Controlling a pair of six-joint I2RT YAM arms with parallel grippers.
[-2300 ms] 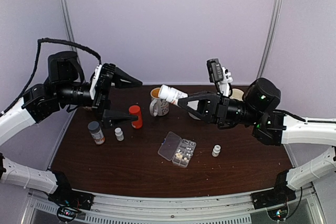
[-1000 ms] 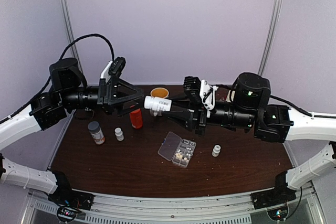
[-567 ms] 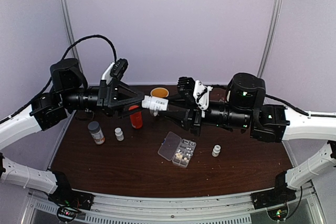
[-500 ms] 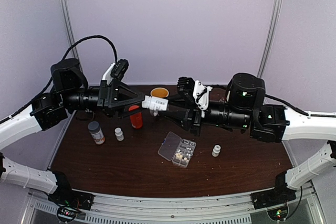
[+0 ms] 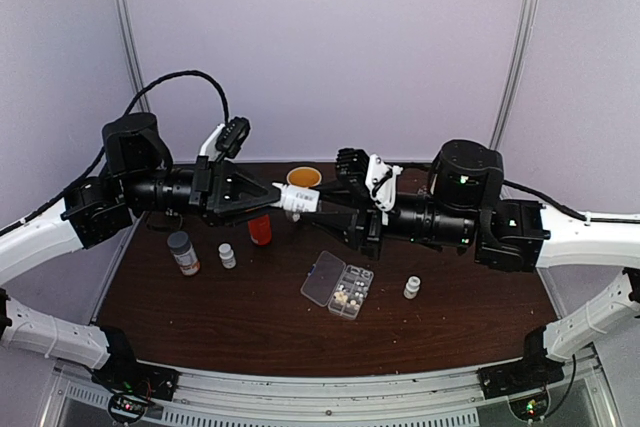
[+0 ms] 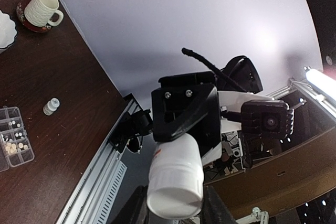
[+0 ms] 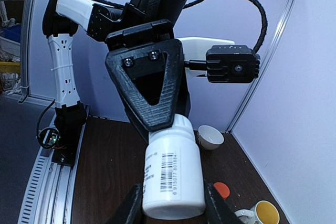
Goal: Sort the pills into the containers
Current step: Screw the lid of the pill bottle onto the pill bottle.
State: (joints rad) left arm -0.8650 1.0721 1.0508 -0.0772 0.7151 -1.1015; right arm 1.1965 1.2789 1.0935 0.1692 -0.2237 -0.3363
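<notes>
Grip for uncapping: your right gripper [image 5: 322, 204] pinches the white bottle [image 5: 304, 198] level in mid-air while your left gripper [image 5: 277, 193] clamps its cap [image 6: 175, 194], apparently to unscrew it. Below, the pills [image 5: 347, 297] lie in the open organizer box [image 5: 336, 283].

2 robot arms [image 5: 150, 187] [image 5: 470, 217]. On the counter [image 5: 250, 317]: 1 clear organizer box [image 5: 338, 285], 2 small white bottles [image 5: 227, 255] [image 5: 411, 288], 1 orange bottle [image 5: 260, 230], 1 grey-capped bottle [image 5: 181, 252], 1 yellow-lined mug [image 5: 303, 177], 1 cream ribbed mug [image 6: 44, 6], 1 small cup [image 7: 210, 136]. Above it, 1 larger white bottle [image 5: 298, 199]. The pills [image 6: 10, 142] are too small to count.
</notes>
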